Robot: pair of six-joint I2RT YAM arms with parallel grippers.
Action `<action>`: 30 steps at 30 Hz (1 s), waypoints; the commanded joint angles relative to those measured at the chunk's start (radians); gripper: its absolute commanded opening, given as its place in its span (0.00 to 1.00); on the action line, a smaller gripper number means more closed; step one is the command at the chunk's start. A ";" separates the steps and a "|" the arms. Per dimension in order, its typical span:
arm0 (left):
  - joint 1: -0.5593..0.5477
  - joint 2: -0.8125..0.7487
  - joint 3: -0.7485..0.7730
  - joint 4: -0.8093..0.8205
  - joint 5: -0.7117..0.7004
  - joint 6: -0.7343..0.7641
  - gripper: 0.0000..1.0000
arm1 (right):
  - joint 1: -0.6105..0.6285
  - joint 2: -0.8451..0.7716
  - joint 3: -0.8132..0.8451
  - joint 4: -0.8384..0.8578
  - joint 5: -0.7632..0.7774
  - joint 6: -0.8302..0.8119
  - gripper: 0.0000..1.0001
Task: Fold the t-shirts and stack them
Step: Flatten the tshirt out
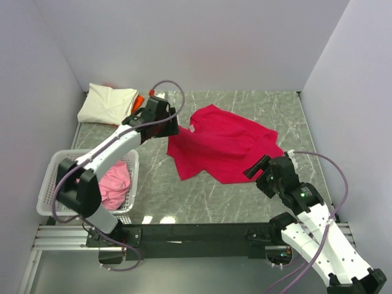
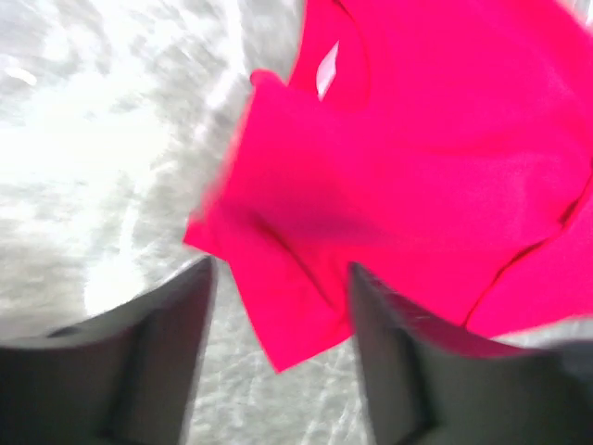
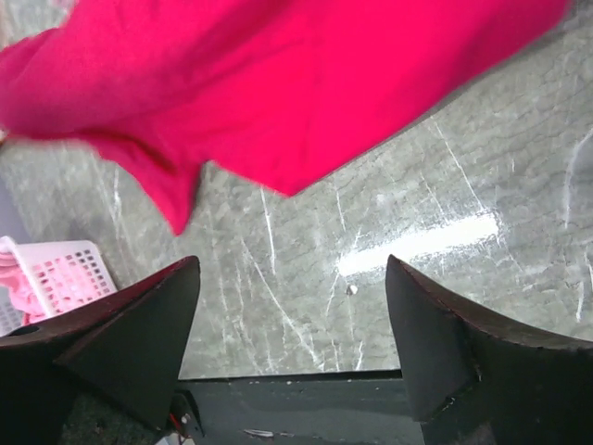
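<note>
The crimson t-shirt (image 1: 223,147) lies opened out but rumpled at the centre of the marble-patterned table (image 1: 245,205), its collar and white label toward the upper left. The left gripper (image 1: 166,122) hangs over that collar-side edge with its jaws apart. Its wrist view is smeared and shows red cloth beyond and between the fingers (image 2: 167,352), but no pinch on it. The right gripper (image 1: 256,166) sits just off the shirt's lower-right edge, jaws spread wide and holding nothing, with bare table beneath.

The likeliest fault is a bad grab. On cloth this wrinkled, closing jaws could take a ridge or a double layer rather than a clean edge, and the fold would come out lopsided. A thin bite at the hem could also slip free on the lift. If only one arm pulls, the shirt will probably drag and bunch. A pull toward the upper left could push it into the folded cream-white t-shirt (image 1: 107,104) and the orange t-shirt (image 1: 138,100) peeping out beside it.

Bare table runs along the lower centre and the upper right of the overhead view, which is the safest room for spreading and folding. At lower left the white lattice basket (image 1: 52,184), holding a pink t-shirt (image 1: 113,180), sits close beside the left forearm. Grey walls (image 1: 184,43) close off the top, left and right.
</note>
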 commanded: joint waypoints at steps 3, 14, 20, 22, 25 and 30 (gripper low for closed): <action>0.002 -0.037 -0.118 -0.031 -0.072 0.016 0.74 | 0.007 0.085 -0.010 0.070 -0.017 -0.023 0.89; 0.014 0.064 -0.186 0.053 -0.028 0.036 0.58 | 0.031 0.139 -0.043 0.110 -0.033 -0.009 0.89; 0.025 0.129 -0.149 0.086 -0.032 0.027 0.55 | 0.036 0.125 -0.062 0.112 -0.043 0.005 0.88; 0.034 0.156 -0.126 0.101 -0.034 0.031 0.53 | 0.035 0.122 -0.064 0.107 -0.043 0.005 0.88; 0.034 0.198 -0.082 0.110 -0.038 0.057 0.52 | 0.036 0.119 -0.066 0.104 -0.039 0.003 0.88; 0.035 0.254 -0.034 0.116 -0.032 0.082 0.48 | 0.036 0.133 -0.059 0.104 -0.039 0.000 0.88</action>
